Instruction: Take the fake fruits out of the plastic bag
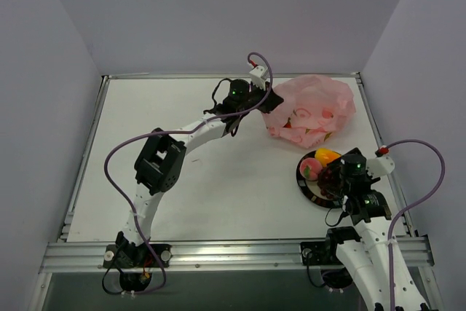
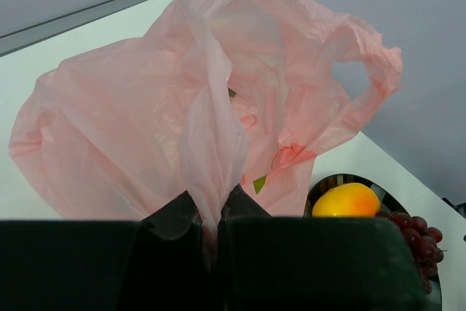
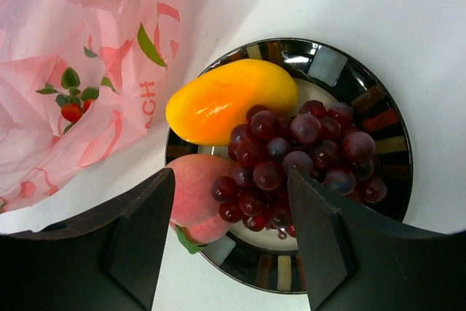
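Note:
The pink plastic bag lies at the back right of the table; it also fills the left wrist view and the right wrist view's left side. My left gripper is shut on a fold of the bag at its left edge. A black-rimmed plate holds a yellow-orange fruit, a pink peach and a dark purple grape bunch. My right gripper is open and empty just above the grapes and peach. No strawberry fruit shows outside the bag.
The plate sits near the table's right front, just in front of the bag. A metal rail runs along the near edge, and grey walls close in the back and sides.

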`<state>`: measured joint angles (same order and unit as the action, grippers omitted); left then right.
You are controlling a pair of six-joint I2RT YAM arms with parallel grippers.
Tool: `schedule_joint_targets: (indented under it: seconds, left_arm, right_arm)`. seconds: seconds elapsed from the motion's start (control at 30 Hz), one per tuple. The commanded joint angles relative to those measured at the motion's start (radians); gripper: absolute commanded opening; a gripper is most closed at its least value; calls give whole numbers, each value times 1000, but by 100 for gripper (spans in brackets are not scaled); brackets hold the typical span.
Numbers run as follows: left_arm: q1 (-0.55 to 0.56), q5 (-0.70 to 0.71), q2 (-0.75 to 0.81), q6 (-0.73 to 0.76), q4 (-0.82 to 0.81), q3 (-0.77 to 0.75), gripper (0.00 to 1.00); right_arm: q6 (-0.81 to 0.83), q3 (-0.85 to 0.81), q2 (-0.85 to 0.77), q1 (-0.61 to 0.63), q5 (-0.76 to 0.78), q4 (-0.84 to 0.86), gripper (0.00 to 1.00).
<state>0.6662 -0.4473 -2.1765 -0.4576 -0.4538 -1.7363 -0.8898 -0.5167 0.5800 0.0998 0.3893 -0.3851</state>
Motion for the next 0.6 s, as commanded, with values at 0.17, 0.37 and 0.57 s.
schedule_joint_targets:
  seconds: [0.17,0.37,0.57]
  left_arm:
    - [-5,-1,99,16,-34,0,2]
    - [-8,13,126,5,-31,31,2]
    - [-14,85,159,7,-3,87,2]
  right_arm:
    - [112,-75,-20,6,-10,109,58]
    - [304,-166,232,12,-326,400,18]
    - [411,-264,631,34,-487,716,11]
